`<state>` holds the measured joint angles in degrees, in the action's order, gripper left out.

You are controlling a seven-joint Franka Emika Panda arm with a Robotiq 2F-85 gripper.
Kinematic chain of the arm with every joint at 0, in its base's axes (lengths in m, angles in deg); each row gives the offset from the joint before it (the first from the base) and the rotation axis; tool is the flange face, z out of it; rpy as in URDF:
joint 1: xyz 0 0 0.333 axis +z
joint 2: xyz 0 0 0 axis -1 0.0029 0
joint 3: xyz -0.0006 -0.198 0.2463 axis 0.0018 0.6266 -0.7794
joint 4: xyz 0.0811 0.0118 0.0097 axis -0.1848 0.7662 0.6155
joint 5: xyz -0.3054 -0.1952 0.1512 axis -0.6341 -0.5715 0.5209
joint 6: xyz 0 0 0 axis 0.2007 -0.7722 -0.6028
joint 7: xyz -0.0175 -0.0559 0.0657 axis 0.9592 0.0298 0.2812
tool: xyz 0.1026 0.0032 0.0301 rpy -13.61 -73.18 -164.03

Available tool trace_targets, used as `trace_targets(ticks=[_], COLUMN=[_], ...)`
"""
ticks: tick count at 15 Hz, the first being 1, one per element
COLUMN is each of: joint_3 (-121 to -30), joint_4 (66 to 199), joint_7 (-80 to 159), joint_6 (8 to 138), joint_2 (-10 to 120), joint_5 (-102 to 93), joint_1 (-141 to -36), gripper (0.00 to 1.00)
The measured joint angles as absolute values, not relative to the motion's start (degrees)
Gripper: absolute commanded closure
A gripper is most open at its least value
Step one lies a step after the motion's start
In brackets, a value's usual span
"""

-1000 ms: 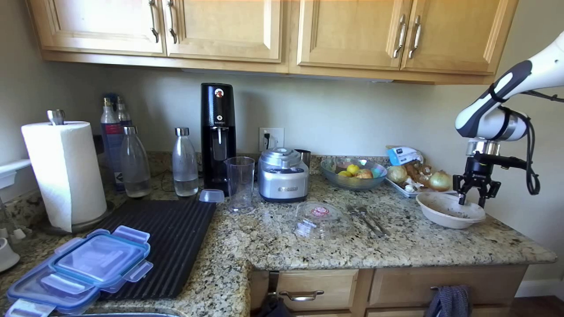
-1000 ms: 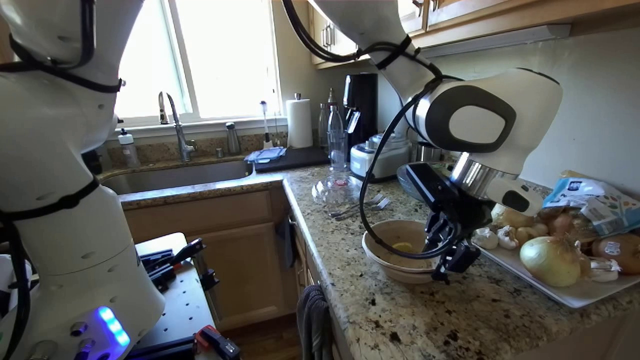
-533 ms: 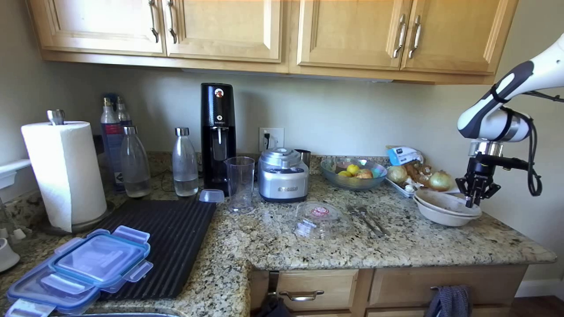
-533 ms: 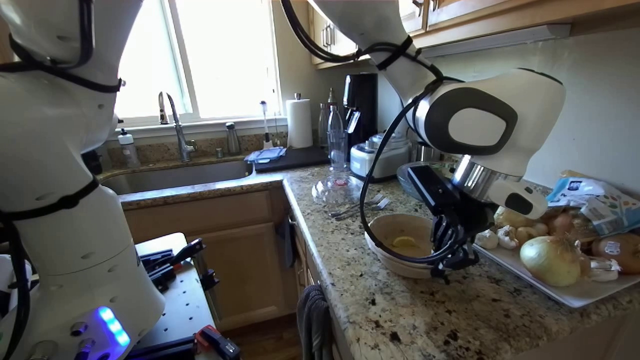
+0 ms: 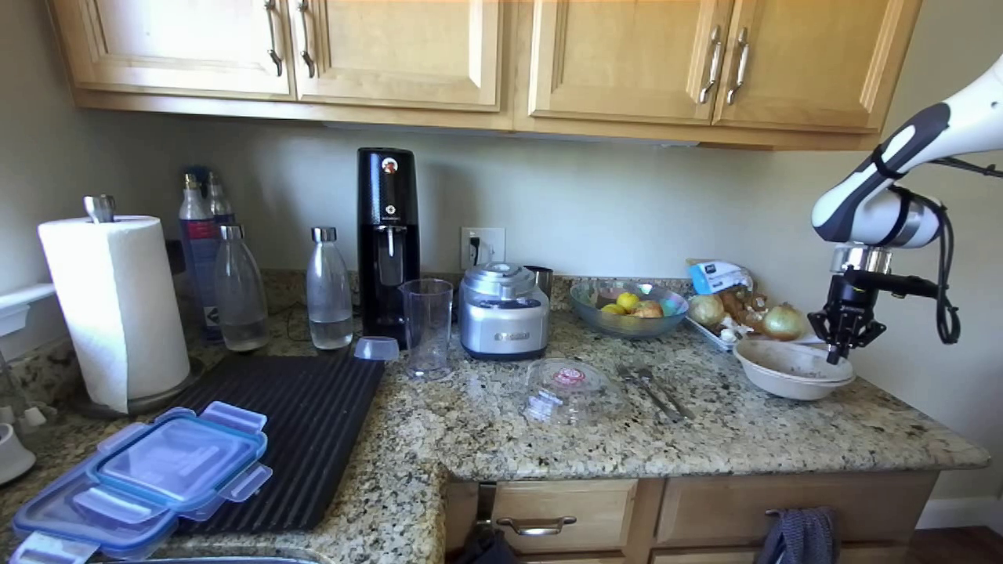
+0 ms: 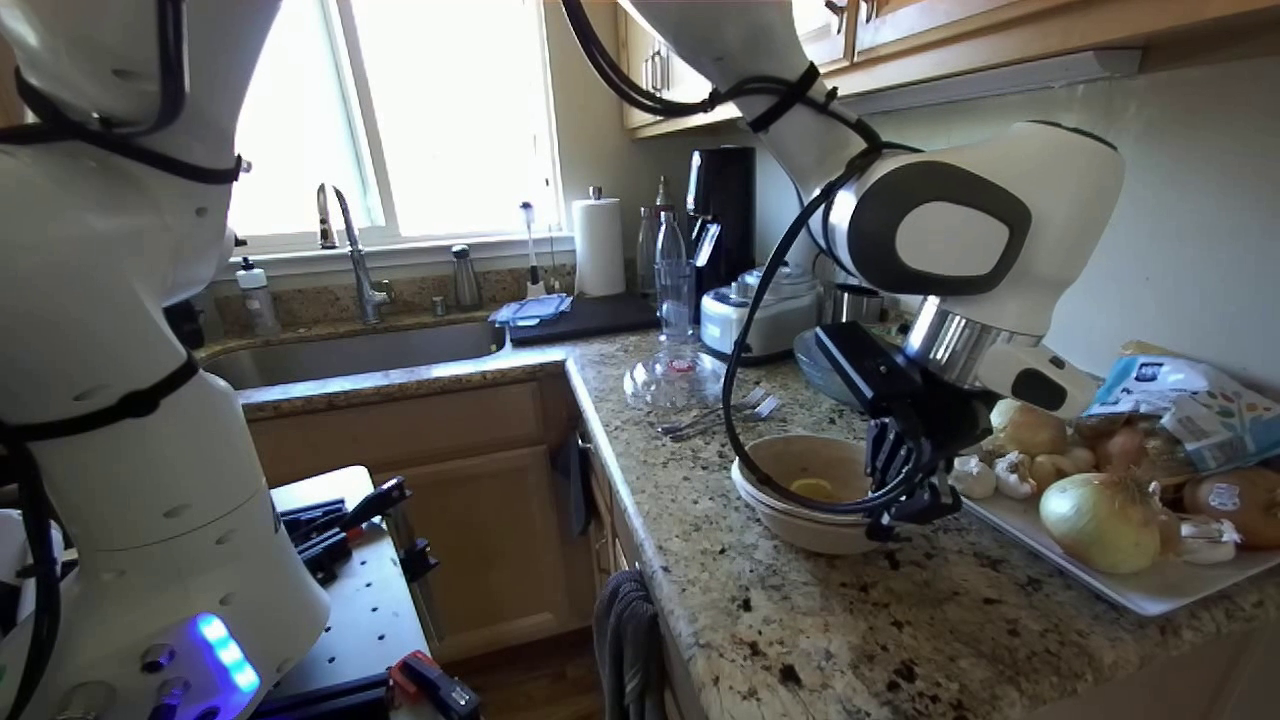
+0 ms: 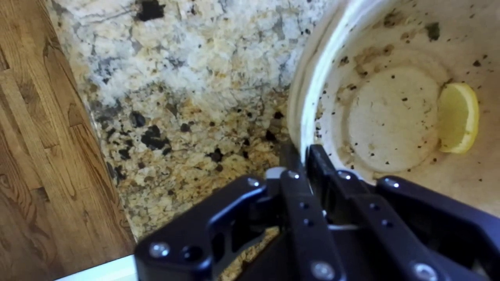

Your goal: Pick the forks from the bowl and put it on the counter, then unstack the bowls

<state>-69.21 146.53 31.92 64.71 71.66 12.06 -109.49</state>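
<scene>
Two cream bowls stand nested on the speckled counter (image 5: 595, 450) near its right end in an exterior view. My gripper (image 7: 304, 153) is shut on the near rim of the upper bowl (image 7: 390, 121), one finger inside and one outside. Both rims show at the side, the lower bowl (image 6: 815, 538) sitting just beneath. Crumbs and a lemon wedge (image 7: 459, 117) lie inside the upper bowl. The forks (image 5: 658, 395) rest on the counter, away from the bowls, beside a clear plastic lid. In an exterior view the fingertips (image 6: 880, 528) are at the bowl's edge.
A tray (image 6: 1120, 595) of onions and garlic sits close behind the gripper. The glass fruit bowl (image 5: 627, 321), food processor (image 5: 504, 317) and clear plastic lid (image 5: 572, 392) stand farther along the counter. The counter's edge drops to the wooden floor (image 7: 39, 156).
A second ago the jaws stood open around the rim; they have since closed on it. The bowls shifted slightly toward the fruit bowl, and the gripper has stayed at the same height.
</scene>
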Motion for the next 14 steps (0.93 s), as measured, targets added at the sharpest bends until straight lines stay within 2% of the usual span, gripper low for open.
trace_targets(ticks=[7,8,9,10,12,13,14], joint_3=[-65.96,-65.3,-64.78,-64.42,-64.27,-64.25,-64.23], joint_4=[146.93,147.18,147.39,147.52,147.84,148.05,148.22], joint_7=[39.62,41.34,42.74,43.67,44.81,45.24,45.58], joint_6=[67.86,68.34,68.53,68.56,68.56,68.57,68.57], joint_2=[71.52,71.51,71.49,71.46,71.38,71.38,71.38], joint_5=[-1.26,-3.58,-5.48,-6.94,-8.8,-9.45,-9.94], joint_1=[-102.89,-101.47,-100.3,-99.47,-98.62,-98.37,-98.18], gripper=[0.92,0.91,0.86,0.88,0.85,0.76,0.6])
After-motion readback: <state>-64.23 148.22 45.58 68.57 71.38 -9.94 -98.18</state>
